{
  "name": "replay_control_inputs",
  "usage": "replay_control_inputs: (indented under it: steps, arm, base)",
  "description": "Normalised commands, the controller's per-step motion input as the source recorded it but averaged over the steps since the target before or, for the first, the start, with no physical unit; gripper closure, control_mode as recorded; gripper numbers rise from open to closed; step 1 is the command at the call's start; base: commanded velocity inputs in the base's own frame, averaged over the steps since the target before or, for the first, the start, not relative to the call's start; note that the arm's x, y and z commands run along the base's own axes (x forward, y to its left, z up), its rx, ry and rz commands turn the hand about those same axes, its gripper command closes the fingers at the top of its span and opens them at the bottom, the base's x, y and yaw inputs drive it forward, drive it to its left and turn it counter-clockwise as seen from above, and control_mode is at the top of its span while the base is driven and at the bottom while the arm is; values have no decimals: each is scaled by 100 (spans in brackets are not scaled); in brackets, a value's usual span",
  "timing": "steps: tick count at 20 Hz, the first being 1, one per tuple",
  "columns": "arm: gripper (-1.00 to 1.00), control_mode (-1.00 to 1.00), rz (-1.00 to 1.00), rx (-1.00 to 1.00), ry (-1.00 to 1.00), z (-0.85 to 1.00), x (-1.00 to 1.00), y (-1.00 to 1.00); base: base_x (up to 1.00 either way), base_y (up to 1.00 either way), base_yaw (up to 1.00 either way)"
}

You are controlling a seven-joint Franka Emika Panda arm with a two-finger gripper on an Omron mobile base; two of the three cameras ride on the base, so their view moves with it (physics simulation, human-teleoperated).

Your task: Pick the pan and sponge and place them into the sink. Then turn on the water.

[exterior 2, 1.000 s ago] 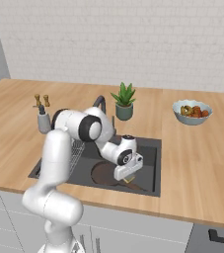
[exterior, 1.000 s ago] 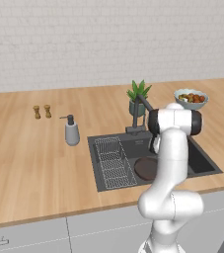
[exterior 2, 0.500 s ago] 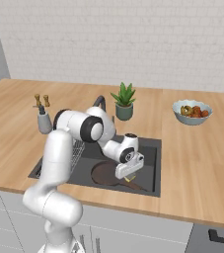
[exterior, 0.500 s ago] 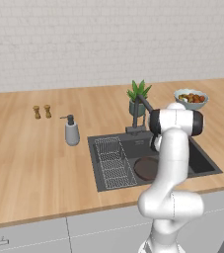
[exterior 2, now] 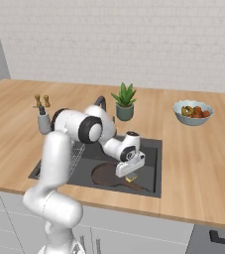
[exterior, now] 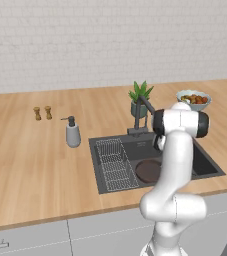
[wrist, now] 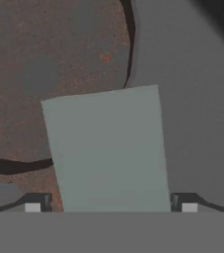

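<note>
Gripper [exterior 2: 129, 174] is low inside the sink [exterior 2: 151, 149], jaws spread wide. The sponge [exterior 2: 131, 178] lies between the fingertips, over the pan's [exterior 2: 106, 174] right rim.

In the left base view the robot's white forearm covers the right part of the pan [exterior: 147, 170] and much of the sink [exterior: 112, 141] floor behind it. In the right base view the end effector [exterior 2: 129, 177] hides most of the sponge [exterior 2: 130, 178], leaving a small yellow corner. In the hand view the pan [wrist: 44, 74] is blurred and cut off by the top and left edges.
</note>
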Motion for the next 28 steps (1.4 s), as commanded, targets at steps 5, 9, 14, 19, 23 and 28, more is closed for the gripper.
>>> replay_control_inputs:
  steps: [5, 9, 14, 19, 23, 28]
  arm:
    - [-100, -100, -7, 2, -13, 80, -29, 1]
    - [-100, -100, -12, 10, -10, 100, -27, 0]
    - [-100, -100, -18, 2, 0, 100, -9, 0]
    - [-100, -100, -18, 0, 6, 54, -5, 1]
    - [-100, -100, 0, 0, 0, 0, 0, 0]
    - [-100, -100, -12, 19, -9, 16, -1, 0]
  base:
    - [0, 0, 0]
    - [0, 0, 0]
    - [0, 0, 0]
    - [0, 0, 0]
    - [0, 0, 0]
    - [0, 0, 0]
